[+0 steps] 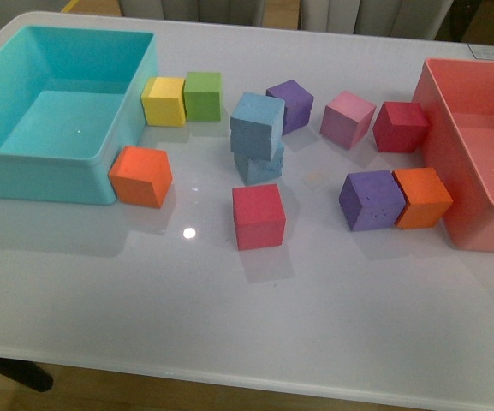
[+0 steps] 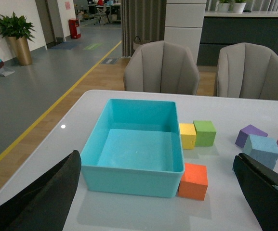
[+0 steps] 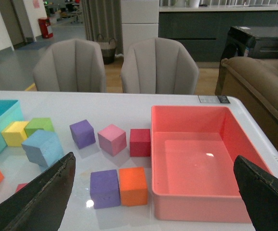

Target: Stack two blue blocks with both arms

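Observation:
In the front view one light blue block point(image 1: 258, 120) rests on a second light blue block point(image 1: 260, 164) in the middle of the white table point(image 1: 332, 325); the top one is turned a little against the lower one. Neither arm shows in that view. The top blue block also shows in the left wrist view point(image 2: 263, 150) and in the right wrist view point(image 3: 43, 147). My left gripper point(image 2: 156, 159) is open and empty, back from the table, facing the turquoise bin point(image 2: 129, 180). My right gripper point(image 3: 153, 159) is open and empty, facing the pink bin point(image 3: 201, 211).
Around the stack lie a red cube point(image 1: 258, 216), orange cube point(image 1: 140, 176), yellow cube point(image 1: 163, 101), green cube point(image 1: 202, 95), purple cube point(image 1: 290, 104), pink cube point(image 1: 348, 119), dark red cube point(image 1: 400, 126), and a purple point(image 1: 371, 199) and orange point(image 1: 422, 197) pair. Chairs stand beyond the table.

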You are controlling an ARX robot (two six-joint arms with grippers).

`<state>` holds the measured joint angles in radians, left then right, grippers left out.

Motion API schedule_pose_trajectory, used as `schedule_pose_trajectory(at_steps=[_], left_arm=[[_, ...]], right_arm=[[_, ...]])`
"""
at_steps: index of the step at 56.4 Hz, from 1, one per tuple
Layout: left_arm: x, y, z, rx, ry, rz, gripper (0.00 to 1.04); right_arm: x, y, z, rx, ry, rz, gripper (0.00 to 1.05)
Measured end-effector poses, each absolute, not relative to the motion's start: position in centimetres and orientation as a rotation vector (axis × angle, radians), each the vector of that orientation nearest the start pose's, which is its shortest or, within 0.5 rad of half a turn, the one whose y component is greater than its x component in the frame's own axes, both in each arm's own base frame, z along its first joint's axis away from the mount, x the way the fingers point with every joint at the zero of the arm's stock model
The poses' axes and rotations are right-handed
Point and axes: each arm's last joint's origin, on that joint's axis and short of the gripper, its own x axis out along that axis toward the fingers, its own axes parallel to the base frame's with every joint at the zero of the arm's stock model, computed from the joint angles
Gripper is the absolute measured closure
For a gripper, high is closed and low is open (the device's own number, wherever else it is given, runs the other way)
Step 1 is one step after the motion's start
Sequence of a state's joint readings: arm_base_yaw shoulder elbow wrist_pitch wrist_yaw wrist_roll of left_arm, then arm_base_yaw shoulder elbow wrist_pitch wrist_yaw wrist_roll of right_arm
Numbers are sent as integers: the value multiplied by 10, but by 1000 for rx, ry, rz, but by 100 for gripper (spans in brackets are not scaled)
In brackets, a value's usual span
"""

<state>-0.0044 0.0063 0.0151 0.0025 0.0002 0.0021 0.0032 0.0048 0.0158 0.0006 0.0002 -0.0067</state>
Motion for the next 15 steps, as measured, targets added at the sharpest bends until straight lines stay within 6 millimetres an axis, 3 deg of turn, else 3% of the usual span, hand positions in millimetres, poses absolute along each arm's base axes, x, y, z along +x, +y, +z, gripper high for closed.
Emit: schedule_pose_trajectory(at_steps=[15], left_arm=[[97, 0, 168, 2, -11, -5, 9]], right_arm=[[97, 0, 169, -7, -12, 3, 9]])
